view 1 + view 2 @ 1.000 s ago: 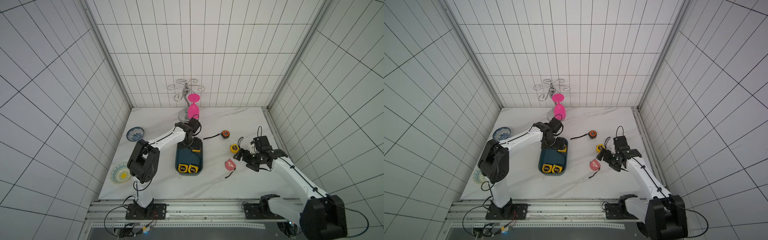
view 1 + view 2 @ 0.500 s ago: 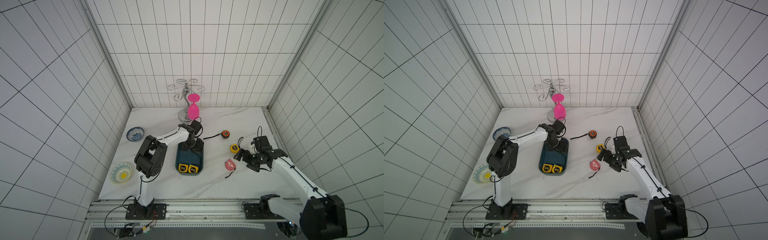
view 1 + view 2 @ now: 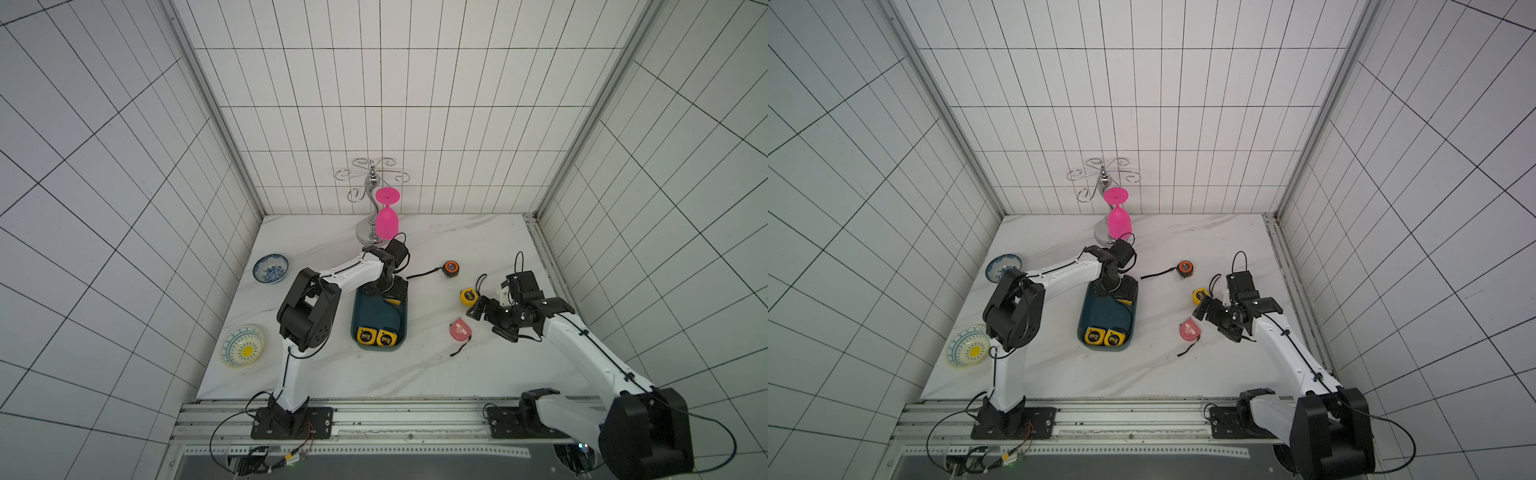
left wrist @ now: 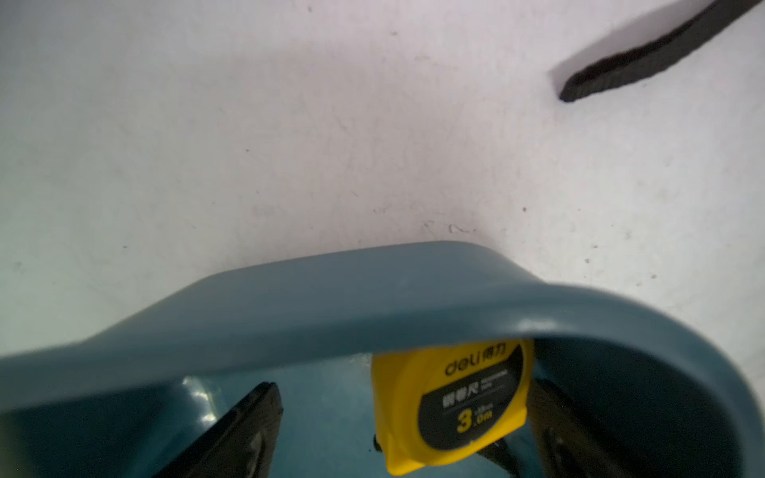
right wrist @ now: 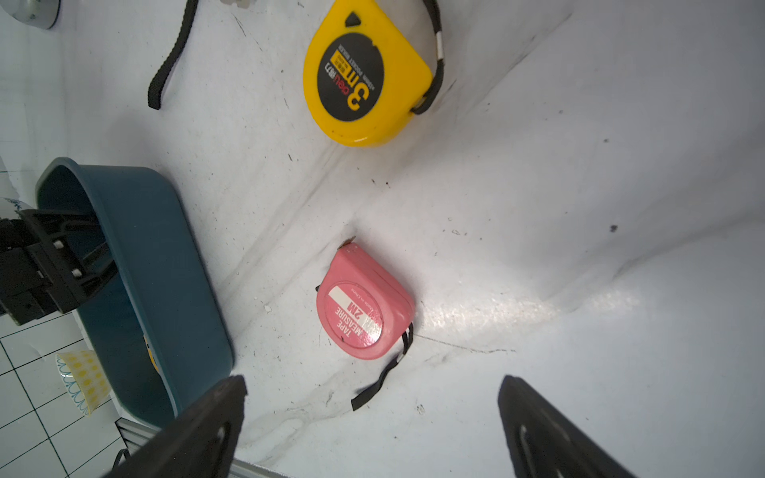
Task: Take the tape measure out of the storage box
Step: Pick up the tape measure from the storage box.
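1 tape measure [image 4: 451,414], half hidden by the storage box [image 4: 331,306] rim, sits loose inside the wide-open left end effector [image 4: 403,389].

— What kind of place is this?
— A robot lab cell dressed as a kitchen: white tiled walls with dark grout [image 3: 374,104] around a white marble-look tabletop [image 3: 478,374].
— Why a lab?
— A white-and-black left robot arm [image 3: 351,272] and a matching right robot arm [image 3: 582,353] stand bolted to a slotted aluminium rail [image 3: 415,415] in front.
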Controlling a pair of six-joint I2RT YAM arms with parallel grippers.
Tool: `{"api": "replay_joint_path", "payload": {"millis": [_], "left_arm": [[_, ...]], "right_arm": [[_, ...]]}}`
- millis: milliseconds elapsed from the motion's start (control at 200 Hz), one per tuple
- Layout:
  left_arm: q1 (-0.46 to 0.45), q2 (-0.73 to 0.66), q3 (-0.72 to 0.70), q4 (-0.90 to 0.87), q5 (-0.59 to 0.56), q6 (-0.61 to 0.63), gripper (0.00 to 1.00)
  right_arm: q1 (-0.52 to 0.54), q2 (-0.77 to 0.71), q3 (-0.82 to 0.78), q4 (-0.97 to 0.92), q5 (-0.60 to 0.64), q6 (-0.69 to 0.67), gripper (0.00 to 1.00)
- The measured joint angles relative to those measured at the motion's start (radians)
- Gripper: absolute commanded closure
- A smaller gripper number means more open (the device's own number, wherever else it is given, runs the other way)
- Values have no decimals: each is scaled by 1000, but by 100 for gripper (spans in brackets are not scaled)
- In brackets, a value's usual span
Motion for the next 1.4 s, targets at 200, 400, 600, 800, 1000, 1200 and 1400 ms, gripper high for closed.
{"api": "replay_joint_path", "payload": {"millis": [200, 400, 600, 800, 1000, 1200, 1400], "left_arm": [[0, 0, 5, -10, -62, -16, 5], [-10, -1, 4, -9, -69, -16, 5], [-20, -1, 5, -8, -66, 0, 8], [-21, 2, 5, -7, -68, 10, 15], [-21, 29, 29, 1, -79, 22, 23], [-21, 68, 53, 19, -89, 32, 37], [-21, 74, 53, 22, -91, 31, 64]], "right_arm": [[0, 0, 0, 6, -9, 0, 1], [0, 0, 0, 16, -13, 2, 1], [0, 0, 0, 26, -14, 5, 1], [0, 0, 0, 33, -14, 6, 1], [0, 0, -1, 45, -16, 9, 1], [0, 0, -2, 53, -23, 9, 1], [0, -1, -6, 63, -28, 10, 1]]}}
